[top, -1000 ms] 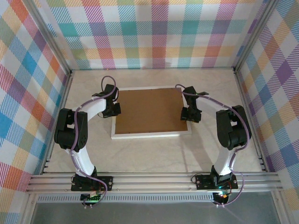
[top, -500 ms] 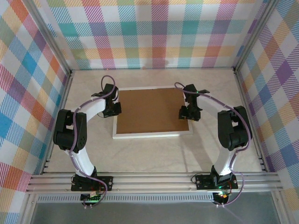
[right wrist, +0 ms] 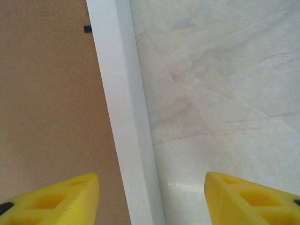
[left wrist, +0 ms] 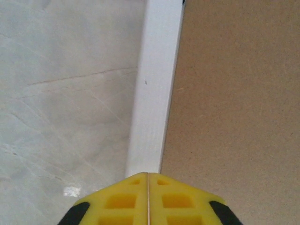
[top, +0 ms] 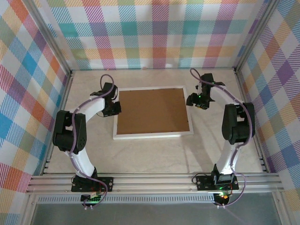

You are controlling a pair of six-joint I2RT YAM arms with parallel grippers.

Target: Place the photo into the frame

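Left gripper (left wrist: 147,190) clenched, empty, over frame (top: 152,135) left rail; right gripper (right wrist: 150,185) released, straddling right rail.

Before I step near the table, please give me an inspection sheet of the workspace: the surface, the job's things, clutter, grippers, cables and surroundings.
Surface: pale marbled table, flat, no spill seen.
Job's things: frame lies back side up near the middle, with the brown backing board set inside its white border; what is under the board is hidden.
Clutter: nothing seen.
Grippers: left gripper shut, over the frame's left rail. Right gripper open, with its jaws either side of the right rail; whether it touches cannot be told.
Cables: purple cables run along both arms and loop up near the wrists.
Surroundings: plaid walls on three sides, aluminium rails at the near edge.
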